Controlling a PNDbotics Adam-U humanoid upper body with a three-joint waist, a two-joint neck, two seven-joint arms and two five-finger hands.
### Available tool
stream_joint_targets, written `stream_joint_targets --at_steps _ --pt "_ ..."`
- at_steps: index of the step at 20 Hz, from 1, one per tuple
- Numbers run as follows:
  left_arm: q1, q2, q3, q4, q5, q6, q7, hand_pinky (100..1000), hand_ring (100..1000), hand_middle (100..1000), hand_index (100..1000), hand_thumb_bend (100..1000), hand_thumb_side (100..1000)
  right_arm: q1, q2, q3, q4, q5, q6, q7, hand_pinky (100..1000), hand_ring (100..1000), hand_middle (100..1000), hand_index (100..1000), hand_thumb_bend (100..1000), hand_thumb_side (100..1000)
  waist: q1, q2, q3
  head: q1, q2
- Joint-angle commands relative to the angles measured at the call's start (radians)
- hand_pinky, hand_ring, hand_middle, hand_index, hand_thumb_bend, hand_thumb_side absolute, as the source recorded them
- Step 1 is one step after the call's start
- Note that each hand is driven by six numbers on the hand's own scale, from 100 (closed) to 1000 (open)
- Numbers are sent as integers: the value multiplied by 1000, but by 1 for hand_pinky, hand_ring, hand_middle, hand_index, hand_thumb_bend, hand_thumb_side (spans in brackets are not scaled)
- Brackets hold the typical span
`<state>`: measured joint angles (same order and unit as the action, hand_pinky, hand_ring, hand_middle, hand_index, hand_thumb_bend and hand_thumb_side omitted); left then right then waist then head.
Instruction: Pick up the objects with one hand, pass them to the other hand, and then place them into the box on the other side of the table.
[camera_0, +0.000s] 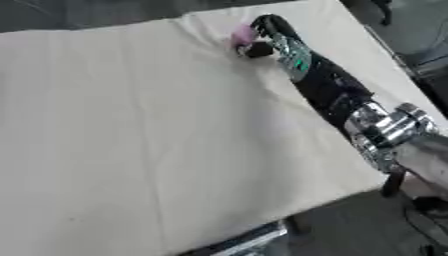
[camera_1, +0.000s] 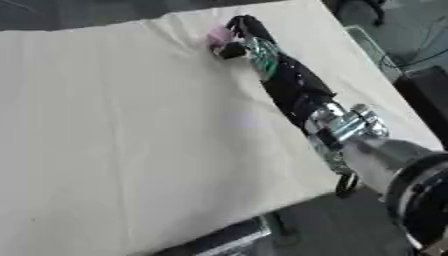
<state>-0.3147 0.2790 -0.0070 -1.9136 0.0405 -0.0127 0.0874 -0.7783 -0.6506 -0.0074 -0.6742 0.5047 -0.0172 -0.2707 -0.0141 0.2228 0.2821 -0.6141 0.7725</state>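
The right robot hand (camera_0: 262, 31) is seen stretched to the far part of the tabletop (camera_0: 131, 150), its fingers curled over a small pink object (camera_0: 241, 33), which appears to be pinched between fingers and thumb. The object lies at, or just above, the cloth near the far edge; whether it has been lifted clear cannot be told. The left robot hand and the box are not shown in either view.

A slip may be judged the main risk: little of the object is enclosed, so it could be dropped on the way to the handover (or rolled off the far edge). The cloth could also be snagged and dragged.

The object looks soft-coloured and rounded. The tabletop covering is pale, matte, faintly creased fabric; the arm is black with polished silver joints.
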Motion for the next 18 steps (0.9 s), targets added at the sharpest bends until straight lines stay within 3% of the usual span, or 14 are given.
stream_joint_targets --at_steps 1,7,10,14,18 --pt "-4 6 2 -11 5 5 2 686 707 696 807 476 699 -8 -11 0 -20 -5 2 -79 711 643 517 602 310 296 2 -22 -3 -8 -3" --pt "2 6 2 -6 6 8 6 684 707 695 807 476 700 11 -2 7 -71 -63 -13 -159 703 633 510 590 269 282 1 -31 -13 -3 -3" --pt "13 9 5 9 11 13 10 685 708 695 807 475 702 37 3 19 -182 -82 -29 -186 702 632 510 590 248 272 2 -43 -33 49 -3" --pt "21 28 3 58 45 31 13 684 717 703 815 476 714 115 11 77 -522 -38 -46 -190 713 641 519 601 270 258 5 -60 -75 204 -3" --pt "7 66 -20 124 96 63 -41 691 736 719 834 485 731 196 28 149 -942 75 -52 -111 728 650 528 616 290 240 5 -74 -116 324 -3"
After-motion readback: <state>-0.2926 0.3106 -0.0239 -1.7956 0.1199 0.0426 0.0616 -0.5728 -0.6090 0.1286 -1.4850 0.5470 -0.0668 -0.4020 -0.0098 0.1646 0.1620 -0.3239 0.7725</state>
